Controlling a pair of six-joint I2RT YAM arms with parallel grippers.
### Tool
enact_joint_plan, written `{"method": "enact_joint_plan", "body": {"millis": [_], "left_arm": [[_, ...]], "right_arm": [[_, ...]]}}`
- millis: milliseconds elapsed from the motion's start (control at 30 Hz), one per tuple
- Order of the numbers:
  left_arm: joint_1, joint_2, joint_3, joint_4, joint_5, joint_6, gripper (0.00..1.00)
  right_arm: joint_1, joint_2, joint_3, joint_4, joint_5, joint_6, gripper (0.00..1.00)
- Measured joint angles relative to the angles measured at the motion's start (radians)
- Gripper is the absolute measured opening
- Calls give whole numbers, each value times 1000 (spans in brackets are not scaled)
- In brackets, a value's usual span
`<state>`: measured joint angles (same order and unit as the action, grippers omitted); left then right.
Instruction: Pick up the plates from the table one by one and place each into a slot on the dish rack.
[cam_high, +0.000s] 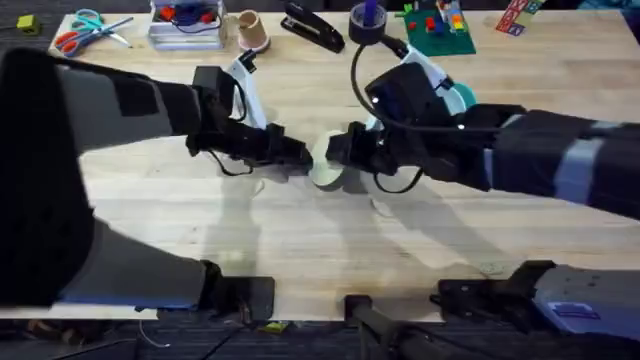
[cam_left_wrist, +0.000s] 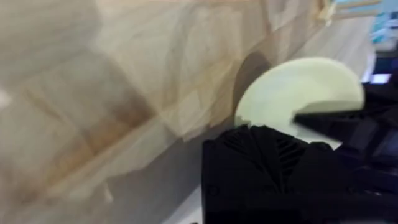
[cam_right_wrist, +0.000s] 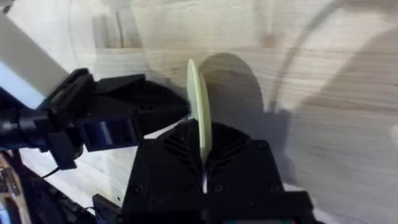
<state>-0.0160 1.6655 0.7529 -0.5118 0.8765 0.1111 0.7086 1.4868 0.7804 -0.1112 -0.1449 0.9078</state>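
Gripping one small round cream-yellow plastic plate (cam_right_wrist: 198, 102) edge-on, right gripper (cam_right_wrist: 202, 158) clamped; left gripper (cam_high: 297, 152) touching it, grip unclear; teal plate (cam_high: 462, 96) half hidden.

The plate (cam_right_wrist: 198, 106) is pale cream-yellow and plain; the tabletop (cam_high: 300, 250) is light wood with visible grain; both end effectors, left (cam_high: 300, 152) and right (cam_high: 335, 150), are black.

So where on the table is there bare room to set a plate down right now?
Bare wood lies on the table between the two grippers and the arm bases at the near edge. The middle is crowded: the left gripper and right gripper meet at the cream plate. The far edge is cluttered with scissors, a stapler and a green baseplate.
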Motion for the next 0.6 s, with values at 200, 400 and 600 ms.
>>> {"method": "enact_joint_plan", "body": {"millis": [200, 400, 600], "left_arm": [[-3, -129, 62, -138, -121, -3, 41], [-3, -274, 152, -250, -205, -3, 41], [-3, -380, 219, -351, -251, -3, 41]], "right_arm": [[-12, -122, -8, -13, 28, -75, 30], [-59, -259, -7, -122, 34, -162, 31], [-129, -332, 52, -377, 42, -292, 29]]}}
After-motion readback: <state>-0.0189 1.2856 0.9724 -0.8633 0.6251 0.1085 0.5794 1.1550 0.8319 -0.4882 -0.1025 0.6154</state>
